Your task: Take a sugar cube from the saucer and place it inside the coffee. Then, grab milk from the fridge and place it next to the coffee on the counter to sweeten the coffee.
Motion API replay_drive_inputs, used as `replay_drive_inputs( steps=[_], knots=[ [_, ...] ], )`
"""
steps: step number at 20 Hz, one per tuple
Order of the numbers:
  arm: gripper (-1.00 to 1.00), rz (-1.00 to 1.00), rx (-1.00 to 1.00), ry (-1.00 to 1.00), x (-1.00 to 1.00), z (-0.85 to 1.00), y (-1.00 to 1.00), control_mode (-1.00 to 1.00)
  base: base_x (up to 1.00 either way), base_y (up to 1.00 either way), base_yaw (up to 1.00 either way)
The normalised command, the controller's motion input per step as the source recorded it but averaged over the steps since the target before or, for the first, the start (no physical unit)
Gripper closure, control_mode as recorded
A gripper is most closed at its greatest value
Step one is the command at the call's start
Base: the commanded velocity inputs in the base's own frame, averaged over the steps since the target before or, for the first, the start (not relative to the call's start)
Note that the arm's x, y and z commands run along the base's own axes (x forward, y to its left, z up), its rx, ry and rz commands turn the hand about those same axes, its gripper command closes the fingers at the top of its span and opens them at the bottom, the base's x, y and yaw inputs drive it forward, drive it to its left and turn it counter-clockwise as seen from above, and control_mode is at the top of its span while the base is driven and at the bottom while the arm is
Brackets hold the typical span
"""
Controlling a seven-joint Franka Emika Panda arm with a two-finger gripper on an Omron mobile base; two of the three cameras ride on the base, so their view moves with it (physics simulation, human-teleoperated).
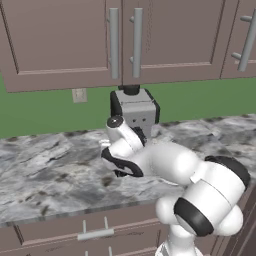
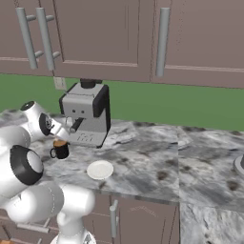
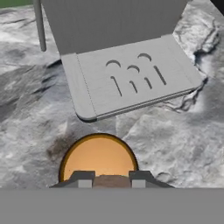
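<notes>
End effector pinches sugar cube directly above coffee; espresso machine just behind cup; empty saucer nearby on bench.

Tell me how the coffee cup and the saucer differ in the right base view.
The coffee is a black cylinder standing upright with a handle, while the saucer is a flat white disc. The coffee shows an orange-brown top; the saucer's face is plain white with nothing visible on it. The coffee stands just in front of the espresso machine; the saucer lies nearer the counter front edge. Both are round and rest on the counter.
</notes>
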Motion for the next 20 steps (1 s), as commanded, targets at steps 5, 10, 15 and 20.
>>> replay_drive_inputs(
  steps=[5,10,15,20],
  knots=[
    [-1.00,0.00,-0.02,0.00,0.32,-0.08,0.01,-1.00,0.00,0.00,0.00],
    [-1.00,0.00,0.00,0.00,0.15,0.00,0.00,-1.00,0.00,0.00,0.00],
    [-1.00,-0.02,0.00,-0.01,-0.09,0.30,0.00,-1.00,0.00,0.00,0.00],
    [-1.00,0.00,0.06,-0.11,-0.89,0.73,-0.06,-1.00,0.00,0.00,0.00]
  ],
)
